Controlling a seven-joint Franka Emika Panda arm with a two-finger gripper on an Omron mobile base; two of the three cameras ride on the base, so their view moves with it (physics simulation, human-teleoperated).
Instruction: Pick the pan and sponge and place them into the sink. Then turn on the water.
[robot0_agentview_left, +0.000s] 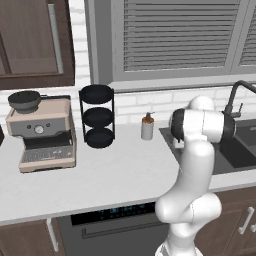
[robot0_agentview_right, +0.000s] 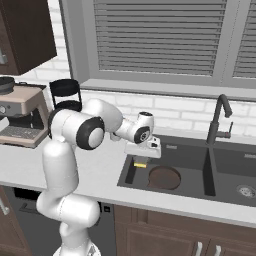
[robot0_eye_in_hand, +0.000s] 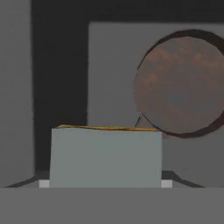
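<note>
The dark brown pan (robot0_agentview_right: 163, 178) lies flat on the floor of the left basin of the dark grey sink (robot0_agentview_right: 170, 148). In the hand view the pan (robot0_eye_in_hand: 179, 85) is at the upper right, with its handle running toward the sponge. My gripper (robot0_agentview_right: 142, 156) hangs over the front left corner of that basin. It is shut on the sponge (robot0_agentview_right: 141, 162), whose yellow layer shows under the hand. Up close, the sponge's grey-green face (robot0_eye_in_hand: 105, 155) fills the space between my fingers and leaves just the gripper (robot0_eye_in_hand: 105, 183) tips showing at its lower left and right. The black faucet (robot0_agentview_right: 218, 120) stands behind the divider. The water is out of view.
A tan-capped soap bottle (robot0_agentview_left: 147, 127) stands on the counter left of the sink (robot0_agentview_left: 239, 146). Further left are a black three-tier rack (robot0_agentview_left: 97, 116) and a coffee machine (robot0_agentview_left: 42, 132) with a dark bowl (robot0_agentview_left: 24, 100) on top. The right basin's drain (robot0_agentview_right: 245, 190) shows.
</note>
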